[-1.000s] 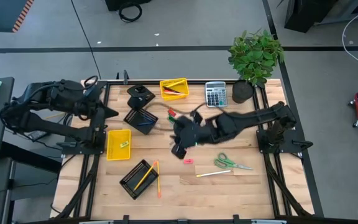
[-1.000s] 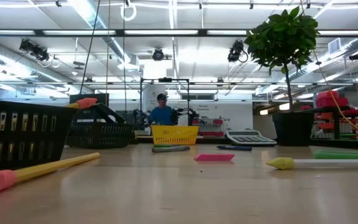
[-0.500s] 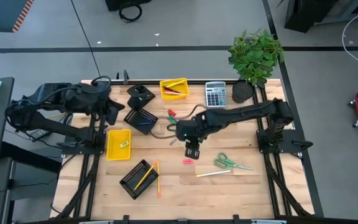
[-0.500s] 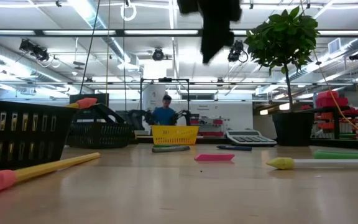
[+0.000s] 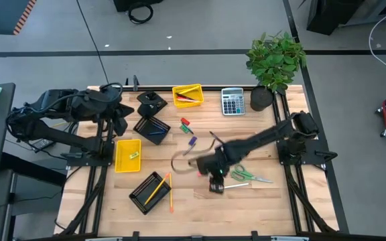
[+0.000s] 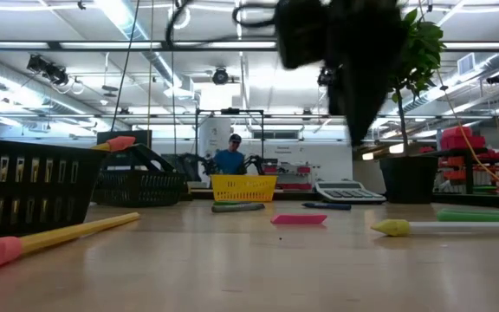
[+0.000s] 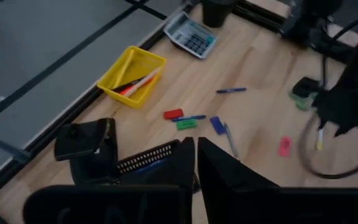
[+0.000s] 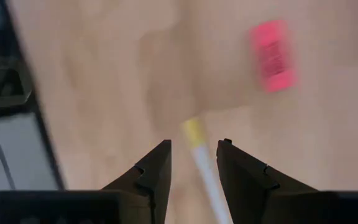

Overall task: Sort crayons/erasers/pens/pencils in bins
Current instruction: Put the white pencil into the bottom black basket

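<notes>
The right tool [image 5: 214, 185] hangs over the near middle of the table [image 5: 260, 207], its two fingers [image 8: 156, 171] spread apart and holding nothing. Between them, seen from the wrist, lies the yellow-tipped end of a pale pencil [image 8: 202, 163], which rests flat on the wood pointing right towards the green-handled scissors [image 5: 248, 175]. A pink eraser [image 8: 272, 55] lies just beside it, a little farther from the near edge.

The left tool [image 7: 194, 163] waits at the far left, fingers pressed together and empty, above a black mesh bin [image 5: 152, 128] (a few loose pieces, red, green and blue, lie on the wood to that bin's right).

The likely trouble is the thin pencil itself. Lying flat, it gives the fingers little to bite on, so they could scrape the wood and roll it aside, or catch only its tip so that it swings down when lifted. The scissors beside it might also be nudged.

The other black mesh bin [image 5: 147, 192], near left, already holds a yellow pencil, with an orange one [image 5: 170, 192] alongside. Two yellow bins stand apart: one [image 5: 127, 154] at left, one [image 5: 187, 95] at the far edge beside the calculator [image 5: 232, 102].
</notes>
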`<state>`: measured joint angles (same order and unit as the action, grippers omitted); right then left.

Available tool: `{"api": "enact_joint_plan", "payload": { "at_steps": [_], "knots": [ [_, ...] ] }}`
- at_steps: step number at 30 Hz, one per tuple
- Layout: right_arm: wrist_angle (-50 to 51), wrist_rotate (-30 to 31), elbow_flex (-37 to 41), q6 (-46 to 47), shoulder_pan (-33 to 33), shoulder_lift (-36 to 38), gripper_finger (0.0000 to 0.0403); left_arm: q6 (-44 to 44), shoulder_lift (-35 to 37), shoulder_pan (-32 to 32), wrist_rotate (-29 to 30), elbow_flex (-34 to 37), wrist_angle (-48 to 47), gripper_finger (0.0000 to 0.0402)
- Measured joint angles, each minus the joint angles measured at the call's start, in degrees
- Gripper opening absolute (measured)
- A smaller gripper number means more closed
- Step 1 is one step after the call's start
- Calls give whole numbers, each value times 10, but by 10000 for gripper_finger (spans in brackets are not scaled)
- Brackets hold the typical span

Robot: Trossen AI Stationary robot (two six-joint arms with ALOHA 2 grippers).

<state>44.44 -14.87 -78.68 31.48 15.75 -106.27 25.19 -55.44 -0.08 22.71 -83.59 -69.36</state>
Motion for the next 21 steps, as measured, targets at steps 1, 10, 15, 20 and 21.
{"api": "enact_joint_plan", "payload": {
  "at_steps": [1,10,15,20,21],
  "knots": [
    [0,5,-2,0,18,0,139,-6,0,0,-10,0,0,36],
    [-14,253,-4,18,123,1,186,-22,0,0,-26,0,21,38],
    [-44,266,-4,28,112,-7,190,-13,0,-2,-26,0,36,30],
    [-52,213,2,17,102,-26,191,-19,0,-2,-36,0,34,29],
    [-53,206,6,10,102,-28,191,-15,1,-2,-41,0,35,30]
  ]
}}
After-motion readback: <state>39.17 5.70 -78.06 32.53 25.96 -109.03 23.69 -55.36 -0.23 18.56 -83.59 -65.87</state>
